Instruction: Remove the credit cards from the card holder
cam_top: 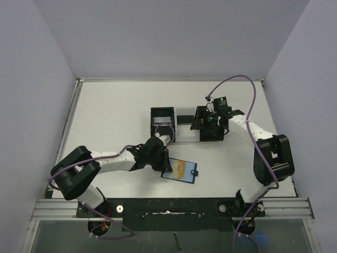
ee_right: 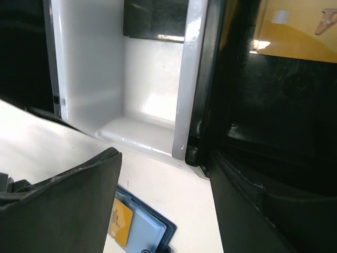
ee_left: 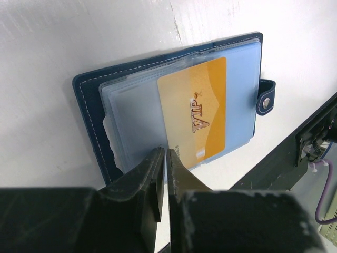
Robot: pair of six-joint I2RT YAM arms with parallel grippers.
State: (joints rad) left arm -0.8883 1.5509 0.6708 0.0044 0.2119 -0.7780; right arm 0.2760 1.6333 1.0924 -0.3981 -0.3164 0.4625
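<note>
The dark blue card holder (cam_top: pixel 188 176) (ee_left: pixel 89 110) (ee_right: pixel 164 226) lies open on the table, its clear sleeves up. A gold credit card (cam_top: pixel 179 169) (ee_left: pixel 197 108) (ee_right: pixel 120 227) marked VIP sits in the top sleeve. My left gripper (cam_top: pixel 165 161) (ee_left: pixel 164 153) is shut, its tips resting on the near edge of the sleeves, with nothing seen between them. My right gripper (cam_top: pixel 209 122) (ee_right: pixel 163 158) is open and empty, at the right black box (cam_top: pixel 202 133) (ee_right: pixel 274 105). In that box lies another gold credit card (ee_right: pixel 297 31).
A second black box (cam_top: pixel 153 122) stands left of the first, joined to it by a white tray (cam_top: pixel 184 129) (ee_right: pixel 142 84). A dark flat piece (cam_top: pixel 184 119) (ee_right: pixel 155 21) lies in the tray. White walls close in the table on three sides.
</note>
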